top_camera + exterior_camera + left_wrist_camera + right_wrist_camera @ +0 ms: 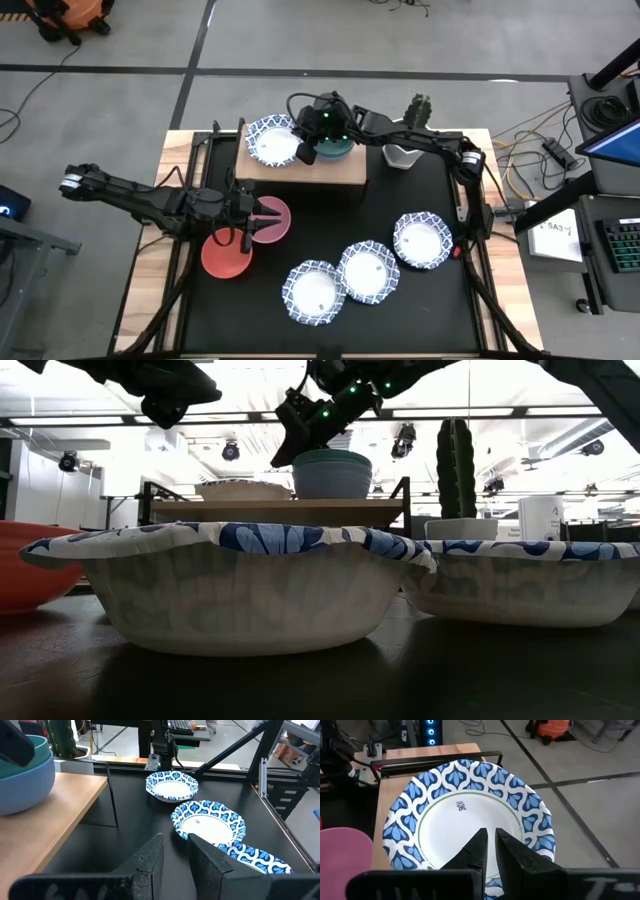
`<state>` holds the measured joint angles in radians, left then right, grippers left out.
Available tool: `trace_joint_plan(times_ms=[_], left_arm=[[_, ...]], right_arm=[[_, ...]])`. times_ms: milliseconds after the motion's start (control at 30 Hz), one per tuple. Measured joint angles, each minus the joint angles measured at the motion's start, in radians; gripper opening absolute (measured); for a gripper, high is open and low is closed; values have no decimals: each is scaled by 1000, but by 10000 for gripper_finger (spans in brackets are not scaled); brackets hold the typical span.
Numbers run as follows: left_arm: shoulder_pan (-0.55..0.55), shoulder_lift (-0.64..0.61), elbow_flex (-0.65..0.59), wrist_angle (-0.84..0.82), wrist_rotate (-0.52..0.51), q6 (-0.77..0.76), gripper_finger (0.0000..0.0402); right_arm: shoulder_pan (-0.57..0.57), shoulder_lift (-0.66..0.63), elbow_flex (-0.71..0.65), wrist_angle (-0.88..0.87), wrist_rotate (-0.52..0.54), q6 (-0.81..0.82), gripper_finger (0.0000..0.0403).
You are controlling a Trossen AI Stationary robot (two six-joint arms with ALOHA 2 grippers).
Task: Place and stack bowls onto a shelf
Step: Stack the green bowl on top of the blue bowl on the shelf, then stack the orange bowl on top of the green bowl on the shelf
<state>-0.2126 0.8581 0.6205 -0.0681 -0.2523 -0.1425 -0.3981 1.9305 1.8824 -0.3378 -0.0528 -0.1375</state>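
The light-wood shelf carries a white, blue-rimmed bowl and, beside it, a green bowl nested in a blue one. My right gripper hovers above the shelf between them, over the patterned bowl, shut and touching nothing. My left gripper hangs high over the pink bowl, its fingers close together with nothing between them. The red bowl sits on the table next to the pink one. Three more patterned bowls stand in a row on the black tabletop.
A white pot with a cactus stands on the table just right of the shelf. The right arm stretches from the table's right edge across to the shelf. The patterned bowls fill the near right part of the table.
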Motion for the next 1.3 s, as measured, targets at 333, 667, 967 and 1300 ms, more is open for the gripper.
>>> trace_joint_plan(times_ms=[333,667,967,1300], left_arm=[[0,0,0,-3,0,-13,70],[0,22,0,-5,0,-83,70],[0,108,6,-14,5,-368,70],[-74,277,189,-318,212,-838,70]], right_arm=[[88,-165,-44,-14,-7,-58,27],[268,-422,-380,8,-7,-64,27],[441,-629,-777,116,34,22,27],[483,-762,-1032,314,42,32,27]])
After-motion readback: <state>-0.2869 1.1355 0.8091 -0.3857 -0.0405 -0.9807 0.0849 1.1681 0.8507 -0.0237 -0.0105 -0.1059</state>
